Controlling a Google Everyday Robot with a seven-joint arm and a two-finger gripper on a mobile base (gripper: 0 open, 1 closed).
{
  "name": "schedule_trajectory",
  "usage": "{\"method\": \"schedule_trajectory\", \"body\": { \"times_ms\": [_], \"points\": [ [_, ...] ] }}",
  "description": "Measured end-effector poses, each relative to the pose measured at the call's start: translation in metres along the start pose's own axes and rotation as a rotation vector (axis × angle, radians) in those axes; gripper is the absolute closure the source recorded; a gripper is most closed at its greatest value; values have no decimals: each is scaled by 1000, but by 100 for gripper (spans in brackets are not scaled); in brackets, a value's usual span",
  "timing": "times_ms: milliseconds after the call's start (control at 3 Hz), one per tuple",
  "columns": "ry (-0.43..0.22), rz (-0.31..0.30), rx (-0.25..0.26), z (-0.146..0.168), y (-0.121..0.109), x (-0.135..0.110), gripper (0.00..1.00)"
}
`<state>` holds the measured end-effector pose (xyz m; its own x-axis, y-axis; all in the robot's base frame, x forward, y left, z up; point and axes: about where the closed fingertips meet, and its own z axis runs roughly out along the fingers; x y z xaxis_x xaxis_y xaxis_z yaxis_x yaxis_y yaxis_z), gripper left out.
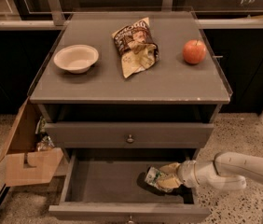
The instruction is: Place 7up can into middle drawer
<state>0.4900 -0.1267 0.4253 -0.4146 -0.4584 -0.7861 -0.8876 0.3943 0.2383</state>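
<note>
Scanning from the left, we see a cardboard box (29, 160) beside the cabinet (122, 85), then 1 white bowl (76, 58), a snack bag (135, 45) and a red apple (194, 52) on top. Below, the middle drawer (103, 181) stands open. In its right part the 7up can (153, 177) lies tilted, loose between the 2 fingers (170, 168) of the gripper (163, 176), seemingly just above the floor.

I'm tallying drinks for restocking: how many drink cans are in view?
1: the 7up can is inside the open middle drawer, at its right, loose between the tool's fingers. The cardboard box at left may hide more.
</note>
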Motion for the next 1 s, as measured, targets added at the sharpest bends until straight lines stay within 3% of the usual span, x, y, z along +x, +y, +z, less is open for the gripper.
{"method": "schedule_trajectory", "body": {
  "times_ms": [333, 667, 1000],
  "points": [
    [0, 0, 0, 0, 0, 0, 28],
    [0, 0, 0, 0, 0, 0, 4],
    [0, 0, 0, 0, 0, 0, 0]
  ]
}}
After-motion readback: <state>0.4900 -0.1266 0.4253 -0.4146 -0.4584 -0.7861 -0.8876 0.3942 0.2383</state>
